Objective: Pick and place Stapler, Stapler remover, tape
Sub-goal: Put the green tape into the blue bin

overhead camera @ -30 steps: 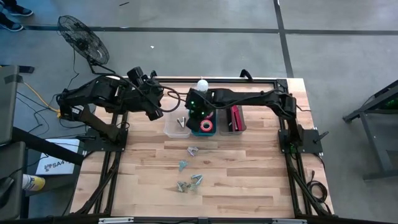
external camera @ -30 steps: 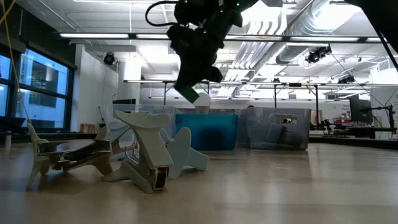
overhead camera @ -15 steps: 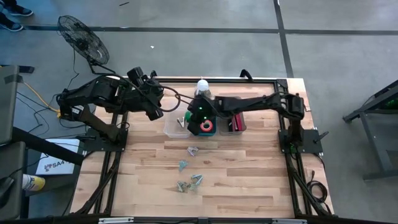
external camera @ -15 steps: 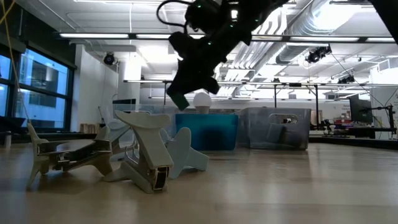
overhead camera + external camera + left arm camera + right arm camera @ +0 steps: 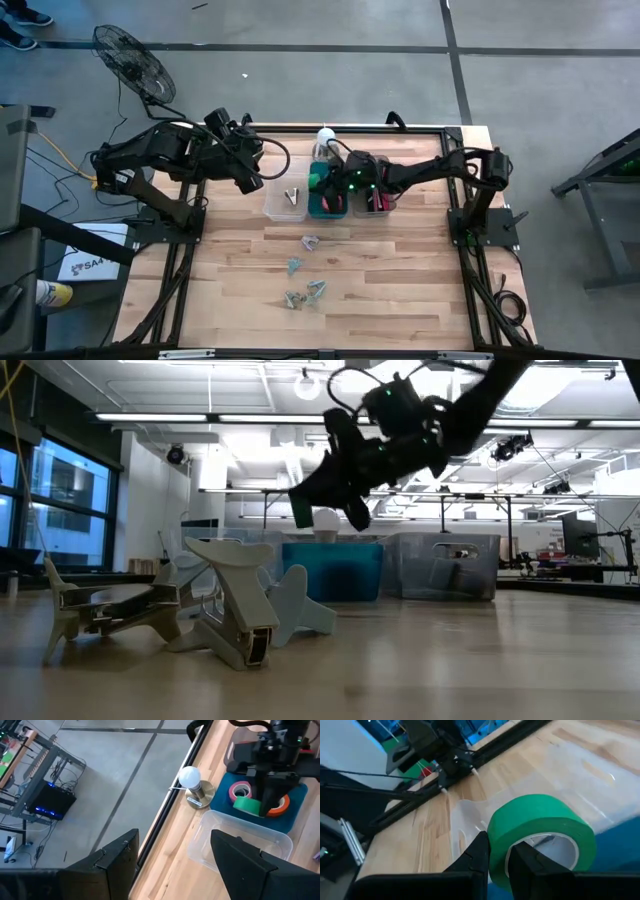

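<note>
- High view: right gripper point(image 5: 322, 180) has drawn back from its earlier stretch toward the left arm and now sits over the blue bin point(image 5: 327, 210). Stapler point(image 5: 381, 192) remover lies in the clear bin beside it. Left gripper point(image 5: 252, 170) waits unchanged, jaws open, holding nothing.
- Low view: right gripper point(image 5: 318, 512) has swung rightward, green roll hanging under it.
- Left wrist view: pink and orange rolls point(image 5: 261, 799) already in the bin; delivery looks imminent.
- Right wrist view: fingers point(image 5: 481, 854) pinched tight through the green roll's point(image 5: 542, 829) wall.
</note>
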Controlling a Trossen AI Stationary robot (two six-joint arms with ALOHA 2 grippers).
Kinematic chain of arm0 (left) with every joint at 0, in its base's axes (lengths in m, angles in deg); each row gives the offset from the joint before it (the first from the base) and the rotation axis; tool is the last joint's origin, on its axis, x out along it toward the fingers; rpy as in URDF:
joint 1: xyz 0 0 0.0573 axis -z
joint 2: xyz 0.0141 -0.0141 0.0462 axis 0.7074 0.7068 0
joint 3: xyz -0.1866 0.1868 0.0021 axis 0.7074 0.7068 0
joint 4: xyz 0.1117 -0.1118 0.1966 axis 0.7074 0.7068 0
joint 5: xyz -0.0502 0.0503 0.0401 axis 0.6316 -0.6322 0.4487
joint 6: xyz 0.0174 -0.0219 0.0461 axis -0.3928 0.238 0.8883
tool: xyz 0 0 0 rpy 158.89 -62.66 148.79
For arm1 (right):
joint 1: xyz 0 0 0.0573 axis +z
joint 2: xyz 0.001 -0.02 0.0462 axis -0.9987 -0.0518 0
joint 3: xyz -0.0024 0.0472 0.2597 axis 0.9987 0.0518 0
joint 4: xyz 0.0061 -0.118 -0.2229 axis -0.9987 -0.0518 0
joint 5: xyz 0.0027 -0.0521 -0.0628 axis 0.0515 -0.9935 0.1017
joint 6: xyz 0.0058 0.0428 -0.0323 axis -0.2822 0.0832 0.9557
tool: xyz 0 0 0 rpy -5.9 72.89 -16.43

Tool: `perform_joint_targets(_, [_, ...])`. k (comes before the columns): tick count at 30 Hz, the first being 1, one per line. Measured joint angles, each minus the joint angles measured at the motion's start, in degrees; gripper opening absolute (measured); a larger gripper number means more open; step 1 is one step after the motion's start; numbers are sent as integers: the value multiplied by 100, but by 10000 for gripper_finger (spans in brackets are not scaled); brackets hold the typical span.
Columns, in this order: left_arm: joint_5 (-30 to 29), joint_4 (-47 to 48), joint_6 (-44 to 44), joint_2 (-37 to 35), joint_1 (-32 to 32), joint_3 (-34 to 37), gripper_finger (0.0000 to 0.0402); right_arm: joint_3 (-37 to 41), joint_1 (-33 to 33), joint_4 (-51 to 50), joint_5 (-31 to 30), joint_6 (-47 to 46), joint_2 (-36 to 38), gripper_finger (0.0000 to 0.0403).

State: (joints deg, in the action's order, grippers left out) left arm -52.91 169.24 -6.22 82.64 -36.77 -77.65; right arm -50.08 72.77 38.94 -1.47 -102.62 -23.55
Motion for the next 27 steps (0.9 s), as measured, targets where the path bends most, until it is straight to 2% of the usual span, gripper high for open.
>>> perform_joint_targets(10, [2,-2,-75,0,0,0,243,593,-227,740,241,-271,-4,35])
perform_joint_targets(27, [-10,-1,-137,0,0,0,243,601,-181,885,42,-222,-251,36])
